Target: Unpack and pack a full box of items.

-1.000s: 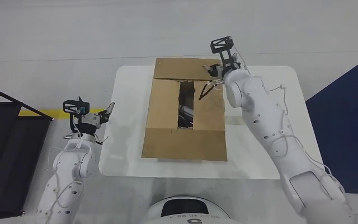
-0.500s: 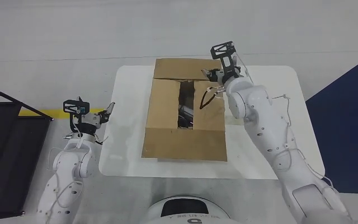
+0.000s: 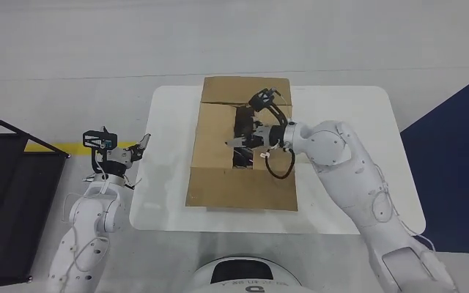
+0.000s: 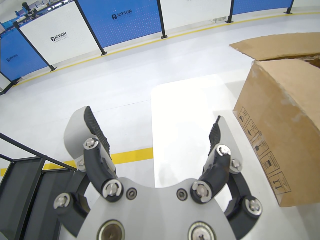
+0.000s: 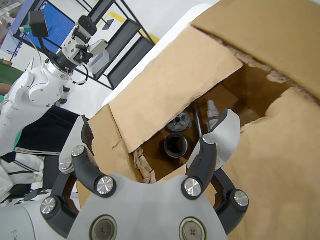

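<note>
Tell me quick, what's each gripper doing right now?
Left gripper: open, holding nothing.
Right gripper: open, empty, over the box opening.

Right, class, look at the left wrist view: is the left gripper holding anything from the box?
No: the left gripper is open and empty, off to the side of the cardboard box.

Box [image 3: 216, 157] on table [image 3: 344, 146], right pincer [image 5: 155, 117] above its opening

Right gripper [image 5: 156, 120], jaws spread, above cardboard box [image 5: 172, 81] flap gap; black ring [image 5: 175, 145], grey metal part [image 5: 180, 123] inside.
</note>
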